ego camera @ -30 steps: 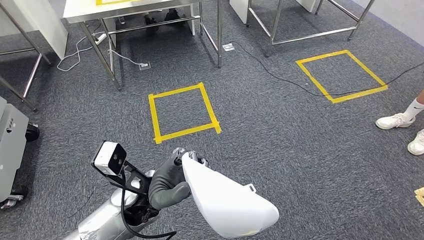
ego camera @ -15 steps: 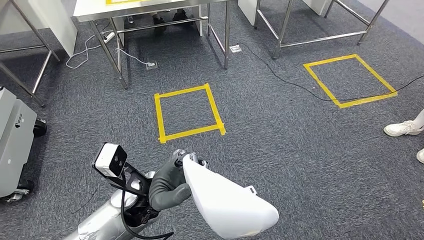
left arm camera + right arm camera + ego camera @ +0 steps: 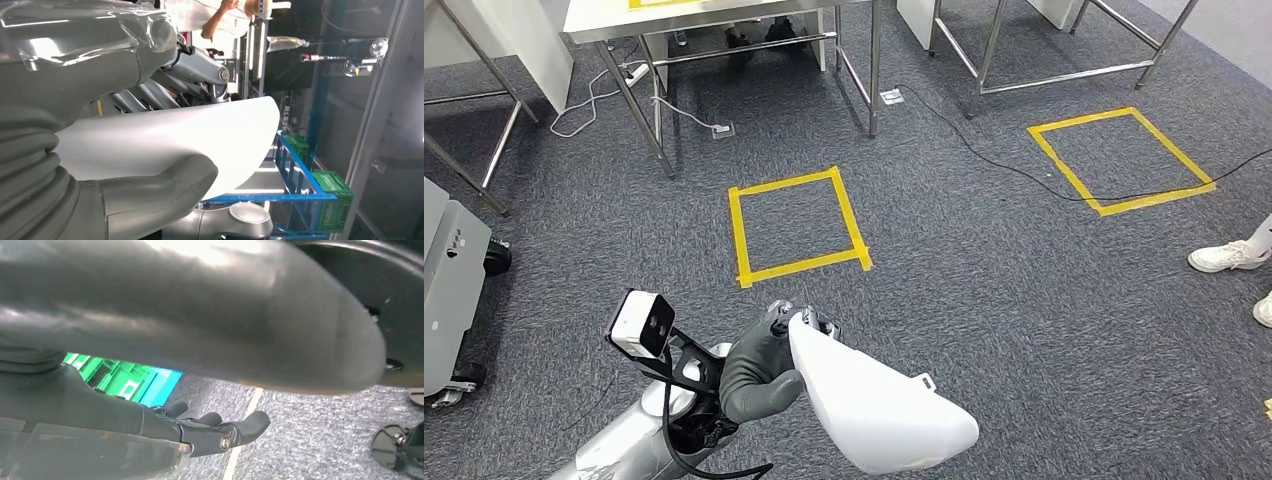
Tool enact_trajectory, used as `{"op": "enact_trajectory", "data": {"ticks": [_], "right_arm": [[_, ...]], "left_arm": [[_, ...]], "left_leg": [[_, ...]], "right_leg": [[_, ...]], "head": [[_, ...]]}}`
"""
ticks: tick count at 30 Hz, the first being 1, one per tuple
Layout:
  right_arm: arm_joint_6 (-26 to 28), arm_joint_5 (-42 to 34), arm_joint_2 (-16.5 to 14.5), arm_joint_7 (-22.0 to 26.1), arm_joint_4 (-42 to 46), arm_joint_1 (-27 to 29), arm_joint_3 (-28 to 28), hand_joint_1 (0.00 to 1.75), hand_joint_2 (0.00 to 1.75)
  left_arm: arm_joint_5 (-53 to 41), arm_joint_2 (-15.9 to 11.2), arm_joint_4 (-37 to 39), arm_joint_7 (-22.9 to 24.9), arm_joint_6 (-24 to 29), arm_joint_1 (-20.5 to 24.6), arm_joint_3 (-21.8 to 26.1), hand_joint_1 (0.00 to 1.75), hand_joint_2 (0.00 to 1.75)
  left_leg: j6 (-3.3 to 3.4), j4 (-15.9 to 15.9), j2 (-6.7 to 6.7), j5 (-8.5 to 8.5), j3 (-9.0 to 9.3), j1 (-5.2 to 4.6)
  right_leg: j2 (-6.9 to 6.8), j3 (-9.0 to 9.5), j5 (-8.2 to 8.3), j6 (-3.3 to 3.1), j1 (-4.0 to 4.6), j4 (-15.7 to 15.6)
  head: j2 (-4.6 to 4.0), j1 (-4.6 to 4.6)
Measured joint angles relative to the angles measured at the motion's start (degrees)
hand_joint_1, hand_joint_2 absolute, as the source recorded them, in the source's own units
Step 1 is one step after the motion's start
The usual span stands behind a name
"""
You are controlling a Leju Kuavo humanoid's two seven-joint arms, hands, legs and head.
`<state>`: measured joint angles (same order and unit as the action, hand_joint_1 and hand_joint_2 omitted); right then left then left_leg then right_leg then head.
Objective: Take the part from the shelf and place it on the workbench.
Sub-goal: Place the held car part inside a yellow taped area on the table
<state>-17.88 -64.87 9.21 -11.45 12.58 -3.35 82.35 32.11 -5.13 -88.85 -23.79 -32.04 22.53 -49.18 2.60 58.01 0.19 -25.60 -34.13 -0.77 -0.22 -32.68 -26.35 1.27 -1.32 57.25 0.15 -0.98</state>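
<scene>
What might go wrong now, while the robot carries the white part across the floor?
The left hand grips the white part at one end only, and most of it sticks out unsupported, so it might tilt or slip. A black cable lies on the carpet near the workbench legs, a possible trip hazard. A person's shoe is nearby.

One white part (image 3: 879,410) is in the left hand (image 3: 759,370). Two yellow tape squares (image 3: 798,226) mark the grey carpet, and two white shoes (image 3: 1227,257) of a person stand at the right edge. Two green crates (image 3: 331,197) sit on one blue rack (image 3: 295,172).
</scene>
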Motion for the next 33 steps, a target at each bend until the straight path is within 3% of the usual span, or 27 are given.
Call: {"op": "enact_trajectory", "data": {"ticks": [3,4,6,8,9,11,12,14,16,18,20,22,23,24,25,27,28,31,33], "right_arm": [[0.1,-0.1,0.0,0.1,0.1,0.0,-0.1,0.0,0.0],[0.2,-0.1,0.0,0.1,0.1,0.0,-0.1,0.0,0.0],[0.3,-0.1,0.1,0.1,0.1,0.1,-0.1,0.0,0.0],[0.3,-0.1,0.2,0.1,0.1,0.3,-0.1,0.0,0.0],[0.3,-0.1,0.3,0.1,0.1,0.4,-0.1,0.0,0.0],[0.3,-0.1,0.5,0.2,0.2,0.5,-0.1,0.0,0.0],[0.3,-0.1,0.6,0.2,0.3,0.5,-0.1,0.0,0.0],[0.3,-0.2,0.7,0.2,0.5,0.5,-0.2,0.0,0.0],[0.3,-0.3,0.8,0.3,0.7,0.5,-0.3,0.0,0.0],[0.3,-0.4,0.9,0.3,0.9,0.6,-0.4,0.0,0.0],[0.3,-0.5,1.0,0.4,1.0,0.6,-0.5,0.0,0.0],[0.4,-0.5,1.0,0.5,1.0,0.7,-0.5,0.0,0.0],[0.4,-0.5,1.0,0.6,1.0,0.7,-0.5,0.0,0.0],[0.5,-0.5,1.0,0.6,1.0,0.8,-0.5,0.0,0.0],[0.5,-0.5,1.0,0.7,1.0,0.9,-0.5,0.0,0.0],[0.6,-0.5,0.9,0.7,1.1,0.9,-0.5,0.0,0.0],[0.7,-0.5,0.8,0.7,1.2,0.9,-0.5,0.0,0.0],[0.9,-0.5,0.6,0.7,1.6,0.8,-0.5,0.0,0.0],[1.0,-0.4,0.5,0.8,1.7,0.8,-0.5,0.0,0.0]], "left_arm": [[-0.2,-0.1,-0.3,-0.2,0.0,0.1,0.0,1.75,1.75],[-0.2,0.0,-0.4,-0.2,0.0,0.1,0.0,1.75,1.75],[-0.2,0.0,-0.4,-0.2,0.1,0.1,-0.1,1.75,1.75],[-0.3,0.0,-0.3,-0.2,0.1,-0.2,-0.2,1.75,1.75],[-0.3,0.0,-0.3,-0.3,0.1,-0.3,-0.2,1.75,1.75],[-0.3,-0.1,-0.4,-0.3,0.1,-0.4,-0.2,1.75,1.75],[-0.2,-0.1,-0.4,-0.4,0.1,-0.4,-0.1,1.75,1.75],[-0.2,-0.2,-0.4,-0.4,0.1,-0.5,-0.1,1.75,1.75],[-0.2,-0.2,-0.5,-0.5,0.1,-0.5,0.0,1.75,1.75],[-0.2,-0.2,-0.7,-0.5,0.1,-0.4,0.0,1.75,1.75],[-0.1,-0.2,-0.8,-0.6,0.1,-0.4,0.0,1.75,1.75],[-0.1,-0.3,-0.8,-0.7,0.1,-0.6,0.0,1.75,1.75],[0.0,-0.3,-0.8,-0.7,0.1,-0.7,0.0,1.75,1.75],[0.0,-0.4,-0.8,-0.7,0.1,-0.8,0.0,1.75,1.75],[0.1,-0.4,-0.8,-0.7,0.1,-0.8,0.0,1.75,1.75],[0.2,-0.4,-0.8,-0.8,0.1,-0.7,0.1,1.75,1.75],[0.2,-0.4,-0.8,-0.8,0.1,-0.6,0.1,1.75,1.75],[0.3,-0.4,-0.9,-0.9,0.2,-0.6,0.2,1.75,1.75],[0.3,-0.5,-1.1,-0.9,0.2,-0.6,0.3,1.75,1.75]], "left_leg": [[0.71,-1.8,-0.2,0.71,1.32,0.25],[0.9,-2.4,-0.22,0.97,1.84,0.39],[1.15,-2.6,-0.27,0.92,2.12,0.27],[1.2,-2.5,-0.5,0.59,2.25,0.15],[1.11,-2.4,-0.66,0.33,2.42,0.16],[0.68,-1.8,-0.9,-0.53,2.87,0.22],[0.36,-1.4,-0.99,-1.09,2.99,0.11],[-0.23,-0.8,-1.03,-2.01,3.04,-0.14],[-0.66,-0.6,-1.01,-2.53,3.15,-0.12],[-1.25,0.6,-0.91,-3.51,2.79,0.12],[-1.97,6.0,-0.81,-5.95,0.14,0.48],[-2.46,13.7,-0.68,-8.45,-4.49,0.88],[-2.54,15.9,-0.61,-8.51,-6.25,0.99],[-2.49,16.0,-0.55,-7.41,-6.96,1.02],[-2.27,13.9,-0.51,-5.25,-6.5,0.99],[-1.22,6.0,-0.47,-0.4,-3.51,0.66],[-0.65,2.8,-0.39,0.91,-2.22,0.39],[0.27,-0.2,-0.3,0.98,-1.0,-0.31],[0.57,-1.6,-0.36,1.25,0.45,0.01]], "right_leg": [[-0.09,-0.27,-0.47,0.61,-0.04,0.9],[-0.04,-1.44,-1.34,0.54,-0.03,3.2],[0.03,-5.67,-3.86,0.37,-0.09,10.6],[0.04,-9.17,-4.72,0.8,-0.13,15.6],[0.03,-9.34,-3.76,1.3,-0.17,15.0],[0.01,-6.53,0.0,2.39,-0.39,7.7],[0.04,-4.77,1.47,2.48,-0.38,4.1],[0.12,-2.89,2.47,1.55,-0.26,0.5],[0.2,-2.65,2.14,0.32,-0.16,0.5],[0.23,-2.19,1.8,-0.46,-0.35,0.4],[0.24,-1.65,1.4,-1.1,-0.43,0.3],[0.25,-1.26,0.96,-1.43,-0.28,0.3],[0.27,-1.0,0.7,-1.48,-0.2,0.3],[0.3,-0.63,0.42,-1.46,-0.13,0.3],[0.33,-0.16,0.14,-1.43,-0.04,0.3],[0.37,0.76,-0.44,-1.28,0.12,0.3],[0.39,0.96,-0.67,-1.13,0.13,0.2],[0.3,1.07,-1.03,-0.28,0.03,-0.1],[0.16,1.21,-1.46,0.13,0.14,0.3]], "head": [[0.0,0.08],[0.0,0.15],[0.0,0.17],[0.0,0.17],[0.0,0.19],[0.0,0.22],[0.0,0.26],[0.0,0.25],[0.0,0.23],[0.0,0.15],[0.0,0.0],[0.0,-0.03],[0.0,-0.04],[0.0,-0.04],[0.0,-0.05],[0.0,0.05],[0.0,0.1],[0.0,0.14],[0.0,0.19]]}}
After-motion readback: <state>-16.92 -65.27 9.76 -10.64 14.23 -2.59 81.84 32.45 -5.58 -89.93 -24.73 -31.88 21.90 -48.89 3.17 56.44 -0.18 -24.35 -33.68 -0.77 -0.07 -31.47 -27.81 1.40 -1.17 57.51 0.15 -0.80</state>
